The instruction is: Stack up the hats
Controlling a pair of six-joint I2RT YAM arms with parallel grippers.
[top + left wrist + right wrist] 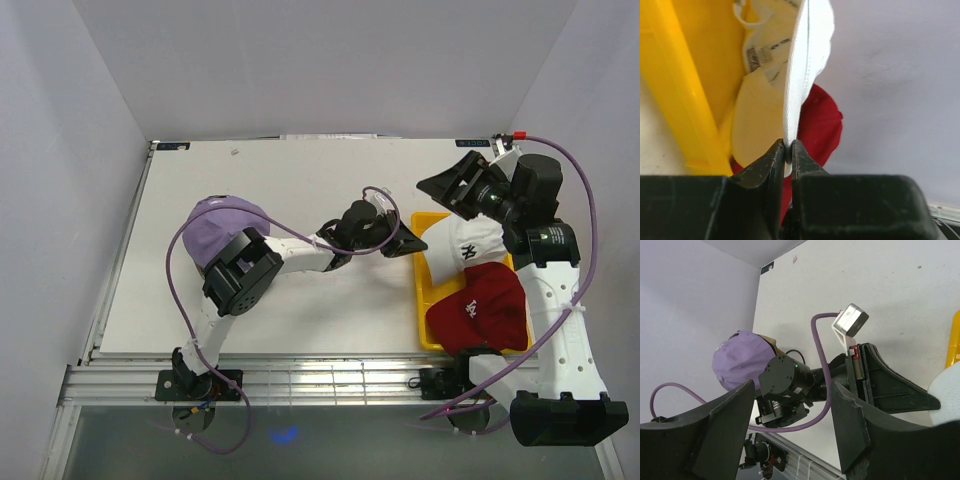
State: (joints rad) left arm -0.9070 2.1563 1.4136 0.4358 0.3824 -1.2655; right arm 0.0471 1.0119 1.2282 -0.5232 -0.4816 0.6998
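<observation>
From above: pinching the brim of the white cap (478, 245) with the left fingers (410, 243), right at the left wall of the yellow tray (424, 310) on the table (300, 180). Lying in that tray, logo up, and touching the dark red cap (488, 305) on the near side. Resting well apart on the table's left half, beside the left arm's elbow: the lavender cap (222, 232). Hanging spread and empty above the tray's far end, just beyond the white cap: the right fingers (447, 188).

From the left wrist: clenched on the edge of the white brim (807, 65), held on edge and rising straight up from the two tips (780, 151). Behind the brim, the dark red cap (822, 125); to the left, the pale inside of the white cap with its labels, then the tray's yellow wall (685, 100).

From the right wrist: spread wide (725, 430), with nothing between. Far off on the table, the lavender cap (737, 362) with a sliver of tan fabric (771, 342) at its edge. At the right margin, a patch of white cap (947, 390) meeting the left fingers' tip.
</observation>
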